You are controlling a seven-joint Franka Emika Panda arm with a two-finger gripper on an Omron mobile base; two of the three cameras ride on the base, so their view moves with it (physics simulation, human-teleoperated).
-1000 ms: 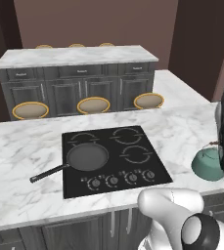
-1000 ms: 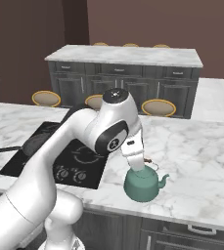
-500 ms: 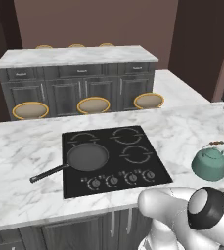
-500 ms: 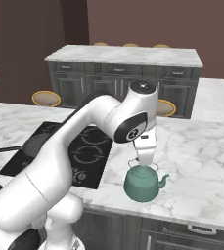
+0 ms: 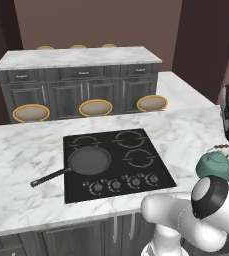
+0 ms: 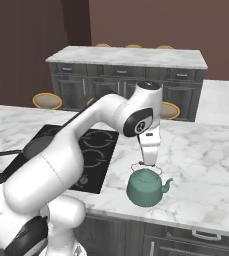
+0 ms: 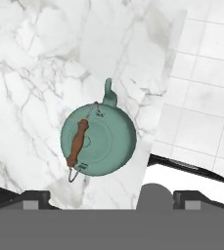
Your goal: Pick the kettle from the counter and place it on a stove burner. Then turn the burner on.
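The teal-green kettle (image 6: 145,187) stands upright on the white marble counter (image 6: 211,165), right of the black cooktop and near the front edge. It also shows as the kettle (image 5: 215,166) at the far right. My gripper (image 6: 147,161) hangs straight above its handle, open and apart from it. From the hand, the kettle (image 7: 98,141) lies centred below my gripper (image 7: 113,195), with its brown handle (image 7: 78,142) across the top and both fingertips wide of it. The nearest stove burner (image 5: 141,157) is a bare ring at the cooktop's right.
A dark frying pan (image 5: 88,161) with a long handle sits on the front-left burner. Control knobs (image 5: 123,182) line the cooktop's front. The counter edge (image 7: 152,127) drops to tiled floor just beside the kettle. Stools (image 5: 96,107) stand behind the counter.
The hand has risen a little above the kettle while the arm's upper joints swung right. The kettle has not moved and the jaws stay open.
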